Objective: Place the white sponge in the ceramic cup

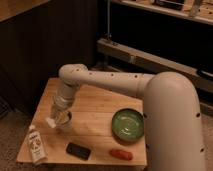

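My gripper (58, 118) hangs down from the arm over the left part of the wooden table (100, 105). It is shut on the white sponge (50, 121), a small white block that sticks out to the left of the fingers. The ceramic cup (66, 121), small and pale, stands directly under and just right of the gripper and is partly hidden by it. The sponge is level with the cup's rim, at its left edge.
A tall white bottle with a label (36, 145) stands at the front left corner. A black flat rectangle (78, 150) and a red object (121, 154) lie near the front edge. A wide green bowl (127, 124) sits at the right. Dark shelving stands behind.
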You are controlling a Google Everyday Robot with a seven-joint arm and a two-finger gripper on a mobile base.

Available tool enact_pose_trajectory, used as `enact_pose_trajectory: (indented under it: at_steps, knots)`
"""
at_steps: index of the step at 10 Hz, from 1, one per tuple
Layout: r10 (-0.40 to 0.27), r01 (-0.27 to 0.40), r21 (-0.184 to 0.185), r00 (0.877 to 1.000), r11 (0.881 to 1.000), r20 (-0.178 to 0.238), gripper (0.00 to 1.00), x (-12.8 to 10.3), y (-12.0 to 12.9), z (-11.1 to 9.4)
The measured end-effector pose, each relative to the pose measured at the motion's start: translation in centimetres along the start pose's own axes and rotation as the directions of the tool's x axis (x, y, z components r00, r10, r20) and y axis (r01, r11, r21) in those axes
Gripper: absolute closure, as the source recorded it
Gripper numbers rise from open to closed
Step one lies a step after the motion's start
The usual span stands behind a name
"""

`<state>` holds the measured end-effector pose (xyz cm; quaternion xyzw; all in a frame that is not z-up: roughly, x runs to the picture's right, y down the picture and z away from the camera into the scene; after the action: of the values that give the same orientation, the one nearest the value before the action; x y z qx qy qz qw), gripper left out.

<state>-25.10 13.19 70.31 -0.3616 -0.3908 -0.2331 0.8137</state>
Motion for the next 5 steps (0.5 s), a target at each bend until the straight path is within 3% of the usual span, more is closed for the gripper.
enact_pose_trajectory:
  at_steps: [2, 5]
  knots:
    - [0.000, 0.000, -0.001, 1.000, 1.000, -0.002, 0.68, -0.1, 0.2, 0.0]
    - [0.001, -0.001, 0.000, 1.000, 1.000, -0.001, 0.58, 0.2, 1.0, -0.2]
